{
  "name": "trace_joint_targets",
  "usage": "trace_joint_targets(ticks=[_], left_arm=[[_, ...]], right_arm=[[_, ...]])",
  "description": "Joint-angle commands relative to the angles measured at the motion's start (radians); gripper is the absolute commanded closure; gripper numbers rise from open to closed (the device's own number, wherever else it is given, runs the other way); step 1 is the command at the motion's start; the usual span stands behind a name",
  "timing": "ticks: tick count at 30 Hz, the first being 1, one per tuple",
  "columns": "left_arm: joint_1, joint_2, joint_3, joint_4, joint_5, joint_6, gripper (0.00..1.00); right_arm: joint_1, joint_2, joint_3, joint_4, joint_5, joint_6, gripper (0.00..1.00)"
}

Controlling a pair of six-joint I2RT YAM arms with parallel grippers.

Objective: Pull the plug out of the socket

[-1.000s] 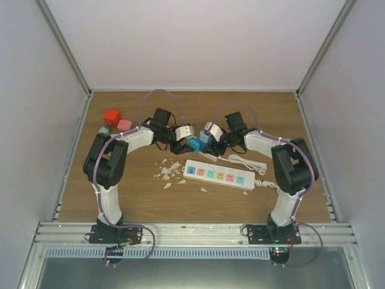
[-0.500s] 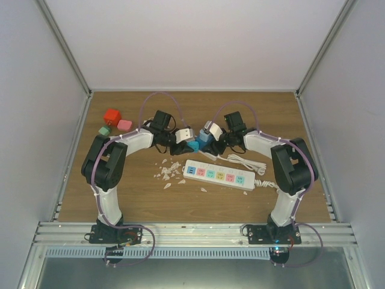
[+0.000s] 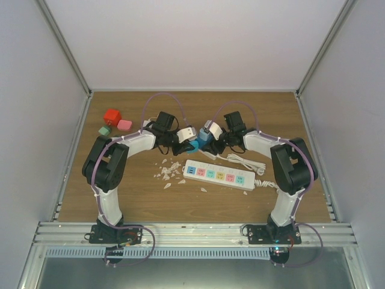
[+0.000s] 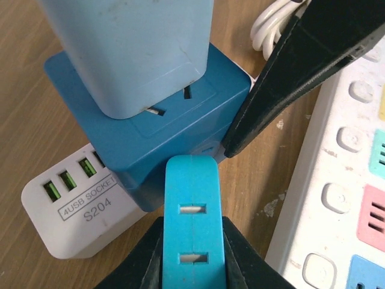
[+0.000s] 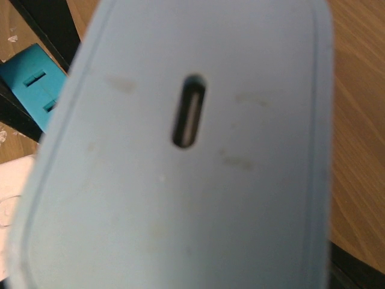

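Cyan plug [image 4: 192, 192] looks rigid and slick; our left gripper [image 4: 192, 262] clenches its flat sides. We cannot tell if the right gripper [image 3: 209, 135] grips.

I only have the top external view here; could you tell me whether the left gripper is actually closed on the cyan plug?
Observer: Yes. In the left wrist view the left gripper is shut on the cyan plug, with a black finger on each side.
Operator: Thank you. Is the plug out of the socket?
Observer: Not visibly. Its end sits against the side of the dark blue cube socket, with no gap showing.
Operator: What sits on top of that cube?
Observer: A light blue adapter. The right wrist view shows an oval port in its top face.
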Motion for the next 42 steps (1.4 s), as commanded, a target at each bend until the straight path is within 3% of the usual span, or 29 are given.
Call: trace_joint_targets(ticks=[1,9,15,16,24,31,37,42], left_arm=[[-0.012,-0.048,-0.032,0.017,-0.053,-0.059,0.82],[-0.011,-0.121,-0.094,-0.005,-0.052,-0.018,0.93],[-0.01,-0.159,-0.123,-0.038,-0.041,0.037,0.95],[-0.007,-0.171,-0.13,-0.044,-0.031,0.048,0.95],[0.037,-0.248,-0.112,-0.206,0.187,0.138,0.94],[0.039,-0.351,-0.129,-0.296,0.277,0.211,0.94],[0.039,-0.44,-0.123,-0.366,0.328,0.262,0.9],[0.039,-0.522,-0.125,-0.404,0.377,0.317,0.9]], right_arm=[[-0.015,0.047,0.009,0.031,0.109,0.043,0.74],[-0.023,0.055,0.009,0.035,0.136,0.049,0.75],[-0.029,0.061,0.011,0.032,0.144,0.049,0.74],[-0.029,0.061,0.012,0.027,0.137,0.044,0.72],[-0.028,-0.014,0.034,-0.017,0.057,0.015,0.31],[-0.028,-0.118,0.038,-0.043,-0.001,-0.02,0.08],[-0.029,-0.24,0.03,-0.088,-0.054,-0.099,0.05],[-0.026,-0.368,0.034,-0.231,-0.269,-0.223,0.11]])
